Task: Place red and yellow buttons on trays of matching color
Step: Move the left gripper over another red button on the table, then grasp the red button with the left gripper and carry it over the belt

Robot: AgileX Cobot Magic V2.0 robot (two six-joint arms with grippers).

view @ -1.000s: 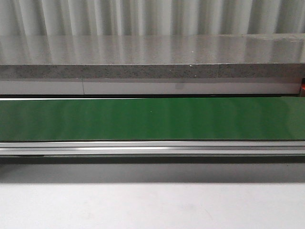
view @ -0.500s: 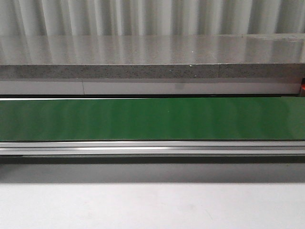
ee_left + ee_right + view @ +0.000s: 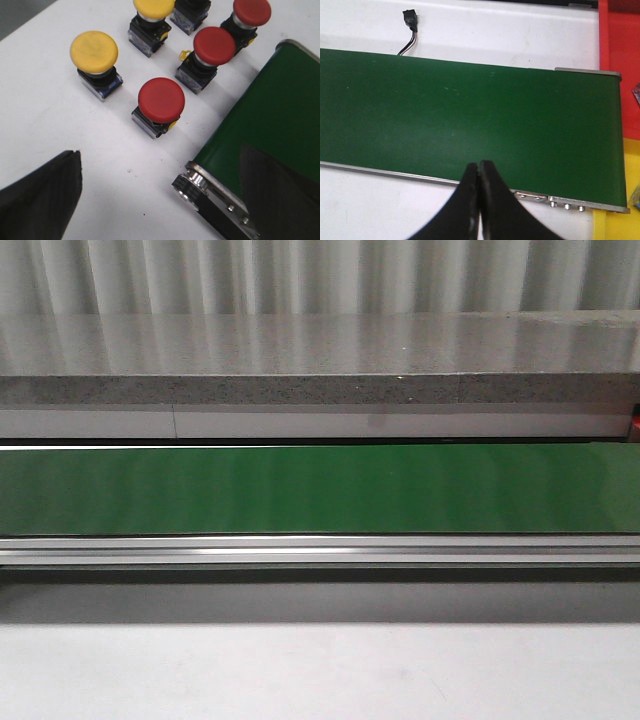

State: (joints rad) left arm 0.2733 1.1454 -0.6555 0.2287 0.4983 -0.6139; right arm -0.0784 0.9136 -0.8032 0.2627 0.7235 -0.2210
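In the left wrist view several push buttons stand on a white table: a red button (image 3: 161,98) nearest the fingers, two more red buttons (image 3: 214,45) (image 3: 252,11), a yellow button (image 3: 94,50) and another yellow button (image 3: 153,7). My left gripper (image 3: 160,170) is open above bare table, short of the nearest red button, nothing between its fingers. In the right wrist view my right gripper (image 3: 479,169) is shut and empty over the near edge of the green belt (image 3: 470,115). A red tray (image 3: 619,30) and a yellow tray (image 3: 630,190) show at the belt's end.
The front view shows only the green conveyor belt (image 3: 320,490), its metal rail (image 3: 320,550) and a grey stone ledge (image 3: 320,360) behind it; no arm or button is in it. The belt's end roller (image 3: 192,182) lies beside the left fingers. A small black plug with wires (image 3: 410,22) lies beyond the belt.
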